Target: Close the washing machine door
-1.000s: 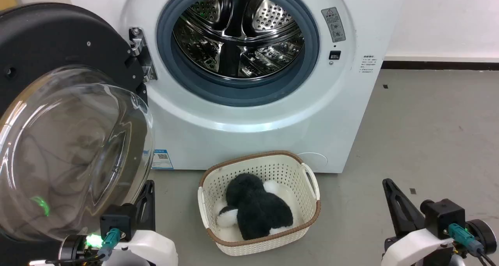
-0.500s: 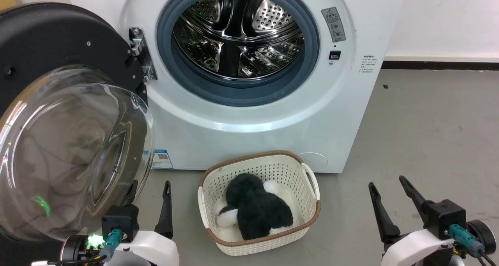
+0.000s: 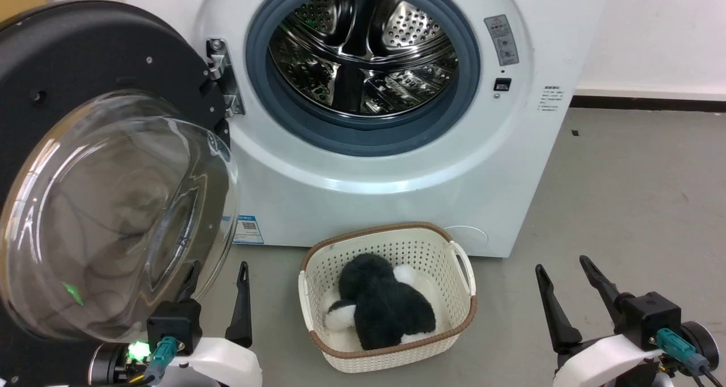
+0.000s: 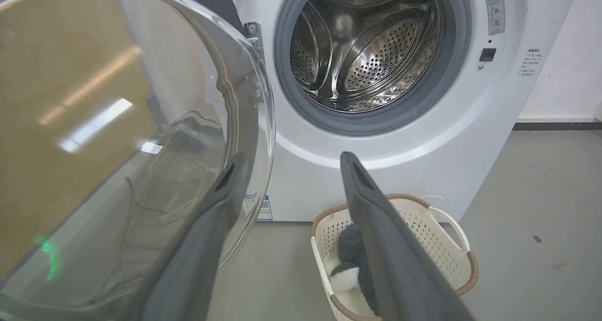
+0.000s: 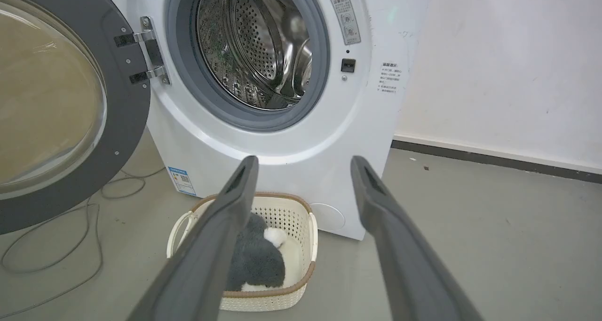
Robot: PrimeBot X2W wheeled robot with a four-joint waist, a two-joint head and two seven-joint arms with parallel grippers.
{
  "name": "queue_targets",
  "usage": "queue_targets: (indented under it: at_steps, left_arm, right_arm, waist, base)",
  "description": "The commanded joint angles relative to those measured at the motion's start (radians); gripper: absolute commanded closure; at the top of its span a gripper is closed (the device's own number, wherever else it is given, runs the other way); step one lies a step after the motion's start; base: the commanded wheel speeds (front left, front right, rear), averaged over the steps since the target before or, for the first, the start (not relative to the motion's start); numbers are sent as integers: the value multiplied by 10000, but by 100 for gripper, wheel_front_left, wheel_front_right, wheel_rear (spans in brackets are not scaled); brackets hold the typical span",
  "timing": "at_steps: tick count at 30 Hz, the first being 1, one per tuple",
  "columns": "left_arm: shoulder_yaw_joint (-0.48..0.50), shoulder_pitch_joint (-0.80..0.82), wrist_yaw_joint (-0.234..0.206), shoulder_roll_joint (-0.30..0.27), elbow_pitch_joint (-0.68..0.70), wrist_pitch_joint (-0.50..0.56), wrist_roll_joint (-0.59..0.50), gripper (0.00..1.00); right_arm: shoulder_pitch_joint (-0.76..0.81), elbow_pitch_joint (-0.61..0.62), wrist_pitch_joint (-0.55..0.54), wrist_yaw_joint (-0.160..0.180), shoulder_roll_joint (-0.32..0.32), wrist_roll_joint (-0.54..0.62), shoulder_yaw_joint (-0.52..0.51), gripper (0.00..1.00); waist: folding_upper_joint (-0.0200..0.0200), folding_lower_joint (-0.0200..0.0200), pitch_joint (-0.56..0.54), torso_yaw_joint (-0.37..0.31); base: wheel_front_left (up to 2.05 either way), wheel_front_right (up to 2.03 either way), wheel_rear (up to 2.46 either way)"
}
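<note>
- Door check first: the washing machine door [image 3: 108, 205] stands wide open on my left, inner face and bulging glass bowl turned toward me, its metal hinge [image 3: 224, 78] just beside the round opening.
- My read on handling: it is stiff, fairly heavy, and free to swing only about that hinge. The glass looks smooth and slippery, and I'd rather not knock it.
- Best contact, I reckon, is a flat push on the black plastic ring at the edge far from the hinge, with no pinch needed. The latch will likely want a firm last press.
- The washing machine [image 3: 368, 194] shows its steel drum [image 3: 363, 52] fully exposed inside the grey rubber seal [image 3: 363, 140].
- The left claw [image 3: 218, 268] sits low under the door's bottom edge, fingers spread and holding nothing. One finger shows through the glass rim, and I cannot tell if it touches.
- The right claw [image 3: 561, 265] is low on my right, well apart from the door, also spread and empty, fingers pointing up toward the machine.
- A cream basket [image 3: 391, 231] with a black-and-white plush toy [image 3: 380, 307] sits on the floor [image 3: 624, 205] just before the machine, between the claws.
</note>
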State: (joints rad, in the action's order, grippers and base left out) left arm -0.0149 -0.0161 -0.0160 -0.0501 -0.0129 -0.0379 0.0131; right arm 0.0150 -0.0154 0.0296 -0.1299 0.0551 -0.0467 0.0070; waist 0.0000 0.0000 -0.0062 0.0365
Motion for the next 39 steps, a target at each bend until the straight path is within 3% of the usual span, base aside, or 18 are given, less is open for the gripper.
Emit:
queue_targets:
  at_steps: [1,39]
  left_arm:
    - [-2,-32,-88,-15,-24,-117,91,0]
    - [-205,-266,-371,-85,-79,-911,337,0]
  right_arm:
    - [27,-20,92,-1,-9,-161,35,0]
    - [92,-276,725,-4,-24,-1029,504,0]
  waist:
    - [0,0,-19,91]
    - [0,0,-181,2066]
  base:
    - [0,0,0]
    - [0,0,0]
